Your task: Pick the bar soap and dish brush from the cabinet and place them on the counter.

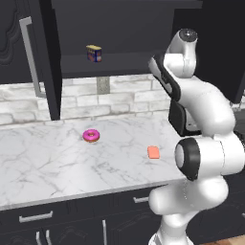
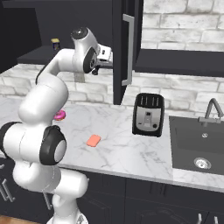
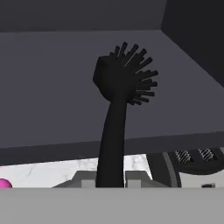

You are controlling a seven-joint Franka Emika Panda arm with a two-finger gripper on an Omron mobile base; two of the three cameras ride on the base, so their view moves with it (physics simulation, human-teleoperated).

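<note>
My gripper (image 3: 110, 183) is shut on the lower handle of the black dish brush (image 3: 114, 127). The brush's bristled head points up in front of the dark inside of the cabinet (image 3: 48, 87). In the right base view my arm reaches up to the open cabinet (image 2: 35, 26), and the hand is partly hidden behind its door (image 2: 127, 48). The salmon-orange bar soap (image 1: 153, 152) lies flat on the white marble counter (image 1: 52, 162), apart from the gripper; it is also in the right base view as the bar soap (image 2: 93, 140).
A pink donut (image 1: 91, 135) lies on the counter left of the soap. A yellow-and-blue box (image 1: 94, 53) stands on the cabinet shelf. A black toaster (image 2: 148, 114) and a dark sink (image 2: 199, 144) are to the right. An open cabinet door (image 1: 45, 57) juts out at left.
</note>
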